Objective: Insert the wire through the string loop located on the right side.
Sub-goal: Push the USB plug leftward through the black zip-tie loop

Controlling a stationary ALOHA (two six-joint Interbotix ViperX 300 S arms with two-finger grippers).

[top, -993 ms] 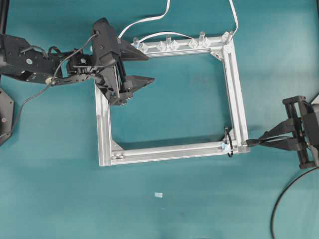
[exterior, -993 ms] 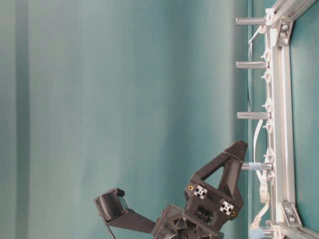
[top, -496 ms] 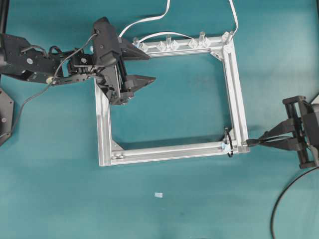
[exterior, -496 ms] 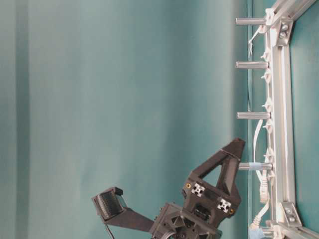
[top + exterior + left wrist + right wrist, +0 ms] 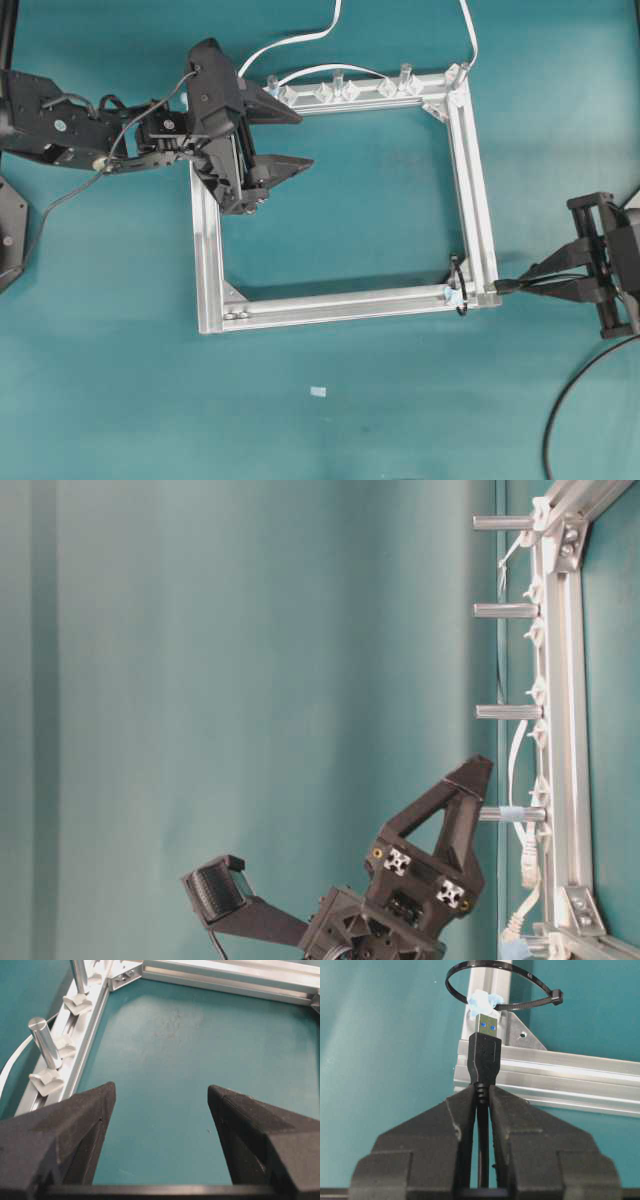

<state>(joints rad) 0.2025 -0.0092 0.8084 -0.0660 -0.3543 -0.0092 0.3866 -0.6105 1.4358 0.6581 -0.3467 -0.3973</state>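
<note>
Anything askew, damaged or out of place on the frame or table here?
Only small things: a crumpled scrap of blue tape sits on the frame under the string loop, and a tiny pale scrap lies loose on the table. Nothing looks damaged.

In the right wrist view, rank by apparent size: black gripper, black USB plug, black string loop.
1. Right gripper, nearest the camera, so inflated.
2. Black string loop.
3. Black USB plug of the wire; unsure against the loop, it's nearer.
</note>
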